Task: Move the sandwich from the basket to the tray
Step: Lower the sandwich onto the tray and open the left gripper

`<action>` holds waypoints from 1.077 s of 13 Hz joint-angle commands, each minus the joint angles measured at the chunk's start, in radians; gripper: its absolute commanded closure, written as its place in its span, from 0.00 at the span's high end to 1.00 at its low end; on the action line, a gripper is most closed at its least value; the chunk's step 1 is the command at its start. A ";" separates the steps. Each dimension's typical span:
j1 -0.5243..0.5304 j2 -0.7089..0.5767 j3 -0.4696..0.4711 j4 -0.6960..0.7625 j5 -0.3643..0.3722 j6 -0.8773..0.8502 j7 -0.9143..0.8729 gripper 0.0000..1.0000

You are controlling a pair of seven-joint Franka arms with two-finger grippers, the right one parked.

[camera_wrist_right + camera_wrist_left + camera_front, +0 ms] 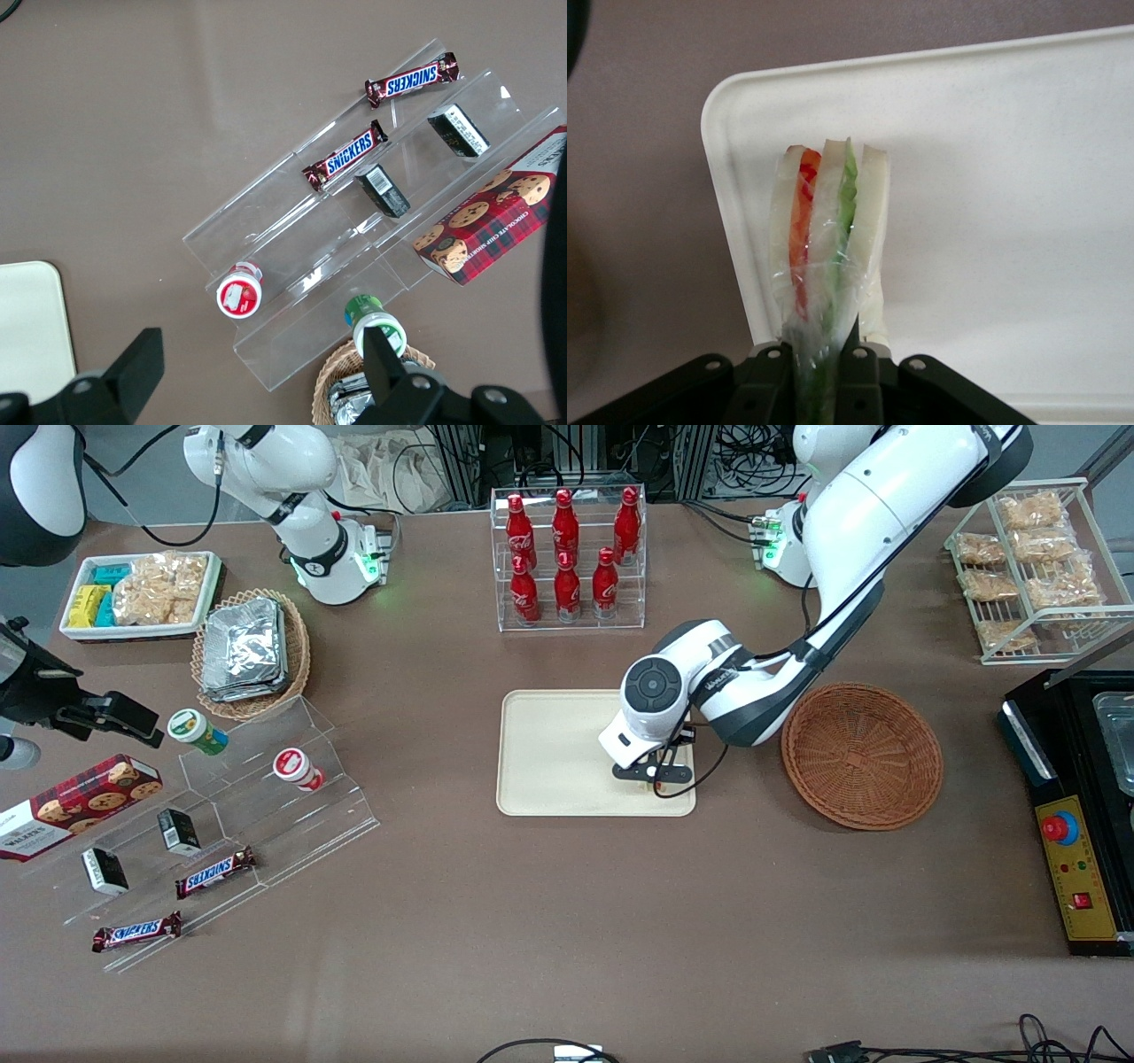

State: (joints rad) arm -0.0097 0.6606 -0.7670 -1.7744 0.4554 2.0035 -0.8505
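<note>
We note a clear rack of red cola bottles [568, 558] at the table's middle. Toward the parked arm's end, a tan wicker basket of foil packets [251, 653] sits beside a white dish of snacks [140, 593]. Snickers bars [346, 157] lie on clear stepped shelving [337, 239].

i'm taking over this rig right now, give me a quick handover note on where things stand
Gripper: shut on the sandwich, over the corner of the tray nearest the basket.
Sandwich: out of the basket, held edge-on over the tray in the left wrist view; I cannot tell whether it touches the tray yet.
Basket: holds nothing, beside the tray toward the working arm's end of the table.
Done: pick-up and carry to the tray.
Left: set the sandwich down, open the gripper, lift clear.
</note>
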 commanded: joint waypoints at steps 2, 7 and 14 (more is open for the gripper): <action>0.000 0.014 0.021 -0.017 0.023 0.001 -0.027 0.00; 0.000 0.031 0.037 -0.022 0.020 0.001 -0.032 0.09; 0.000 0.040 0.038 -0.019 0.016 0.000 -0.093 1.00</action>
State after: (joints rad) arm -0.0100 0.6982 -0.7244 -1.7953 0.4561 2.0032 -0.9191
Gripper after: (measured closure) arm 0.330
